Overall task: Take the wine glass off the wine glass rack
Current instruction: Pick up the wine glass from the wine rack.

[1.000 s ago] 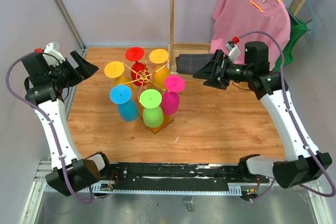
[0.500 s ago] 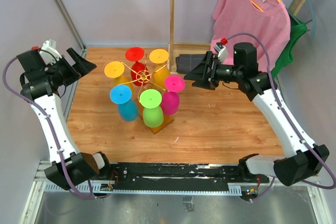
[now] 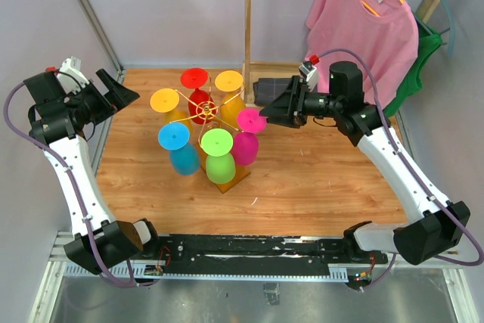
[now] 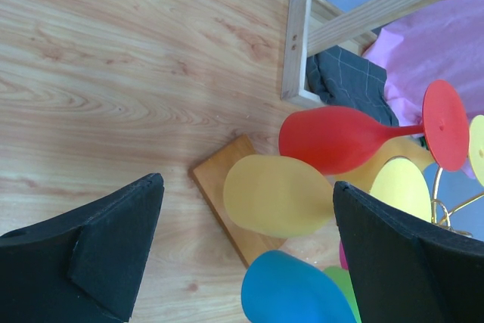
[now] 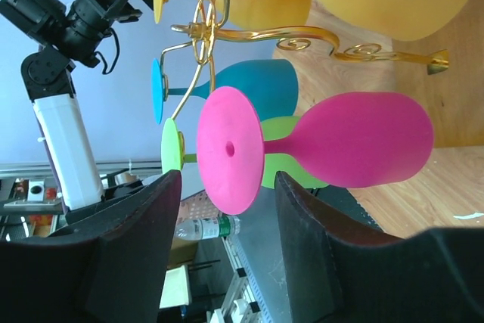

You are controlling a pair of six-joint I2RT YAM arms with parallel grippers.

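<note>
The wine glass rack (image 3: 204,107), gold wire on a wooden base (image 3: 237,178), stands mid-table with several coloured glasses hanging upside down. The pink wine glass (image 3: 246,144) hangs on the rack's right side, its round foot (image 5: 231,149) uppermost. My right gripper (image 3: 266,116) is level with that foot, jaws apart. In the right wrist view the foot's edge sits between the two fingers (image 5: 144,232), with a gap on each side. My left gripper (image 3: 125,92) hangs wide open at the table's far left, holding nothing. In its wrist view the left gripper (image 4: 248,187) faces the yellow glass (image 4: 276,194).
A wooden frame with a vertical post (image 3: 247,20) and dark folded cloth (image 3: 271,90) stands right behind the rack. A pink shirt (image 3: 363,24) hangs at the back right. Yellow (image 4: 333,140) and blue (image 4: 295,293) glasses crowd the rack's left side.
My right gripper has moved left to the pink glass's foot and its jaws have narrowed. The left arm shifted slightly at first, then stayed put.
</note>
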